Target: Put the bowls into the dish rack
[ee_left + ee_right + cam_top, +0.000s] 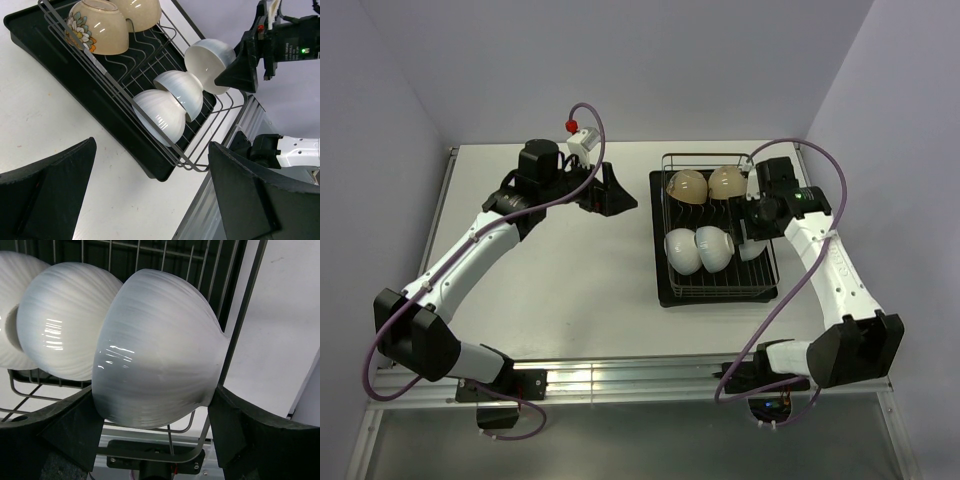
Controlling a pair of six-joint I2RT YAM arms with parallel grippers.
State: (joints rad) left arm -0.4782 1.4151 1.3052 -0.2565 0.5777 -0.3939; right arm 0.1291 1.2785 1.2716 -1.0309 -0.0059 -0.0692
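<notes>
White bowl in the grip: a third white bowl [160, 350], glossy with faint ribbing, sits tipped on its side between the fingers [65, 430] of the right gripper [150, 415]. It hangs over the right edge of the dish rack, just beside the nearer pair of bowls. Can't tell if it's touching its neighbour or the wires.
Right gripper: clamped on that bowl, one dark finger on each side of it. The arm reaches in from the right side of the rack.
Rack, near end: two white bowls [682, 250] [713, 247] stand on edge between the tines, leaning against each other, pretty snug.
Rack, far end: two tan bowls [687, 186] [727, 182] sit side by side on edge. The left wrist view shows a flower pattern on the outside of one [97, 27].
Dish rack [660, 240]: dark wire on a black tray, right of the table's middle, long side running near to far.
Left gripper [150, 195]: jaws spread wide, nothing between them. It hovers over bare tabletop left of the rack, well apart from it, with the fingers pointing toward the rack.
Table [570, 270]: plain white top, metal rail along the near edge where both arm bases are bolted.
Count so far: four bowls in the rack, fifth one held at the rack's right side.
</notes>
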